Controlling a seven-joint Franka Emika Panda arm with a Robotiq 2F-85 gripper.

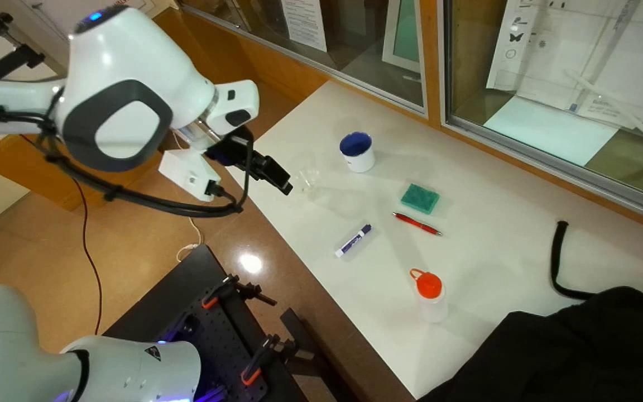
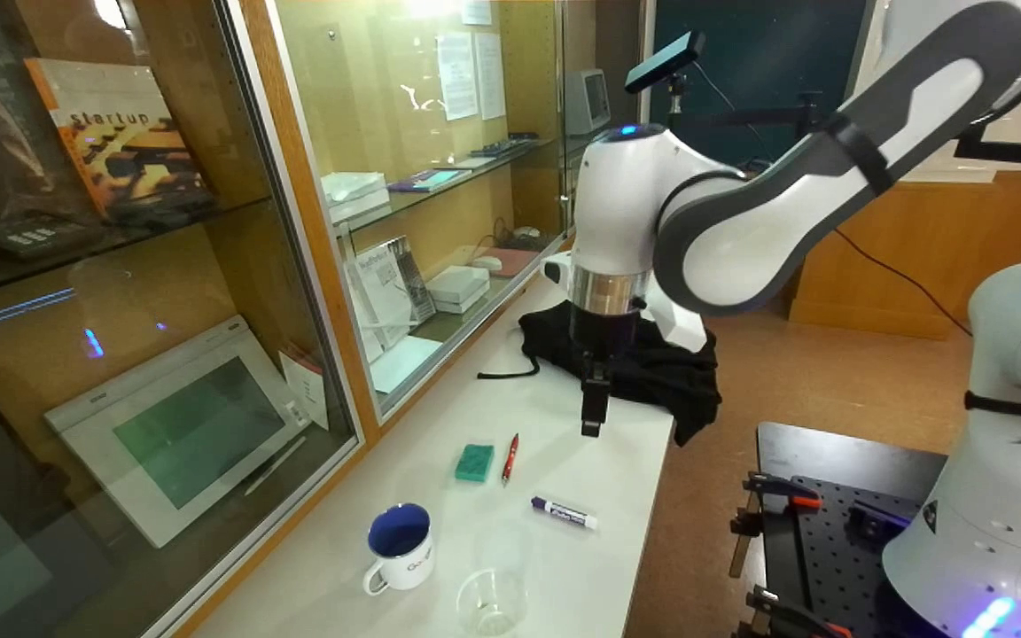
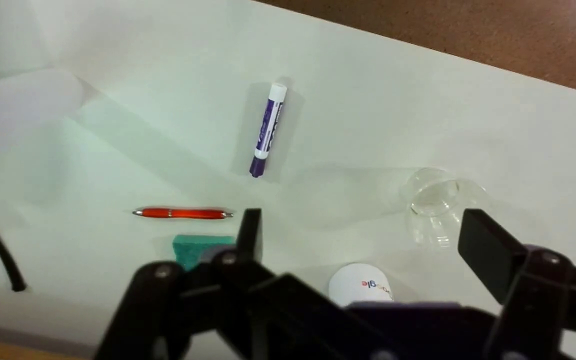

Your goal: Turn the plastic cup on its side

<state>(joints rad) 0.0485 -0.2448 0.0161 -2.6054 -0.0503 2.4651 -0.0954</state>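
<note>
"Hanging above the white flat tabletop [image 1: 494, 245], is the black two-fingered gripper [image 3: 363, 240] holding anything?"

"Nothing; its fingers [image 3: 488, 255] stand wide apart; the transparent round plastic cup [image 3: 438, 202] sits lower, on the tabletop, seemingly upright, and in the wrist view it shows nearer one finger than the other."

"How is it best laid over?"

"My judgement: centre above the cup first, then come straight down; pinch the wall lightly near the rim, since thin plastic may flex; rotate slowly, and keep hold until the cup's side meets the tabletop, because a round body could roll; release only once it lies steady."

"And the edges?"

"On one side of the cup lies the tabletop's drop to the brown floor [image 3: 418, 22]; on the other, towards the wood-framed glass cabinet [image 1: 432, 56], a white cylindrical mug with a dark blue inside [image 2: 406, 560] stands near; the widest gap seems to run towards the purple-and-white cylindrical marker [image 3: 268, 130], so tipping that way looks safest; a rolling cup might reach the drop."
</note>
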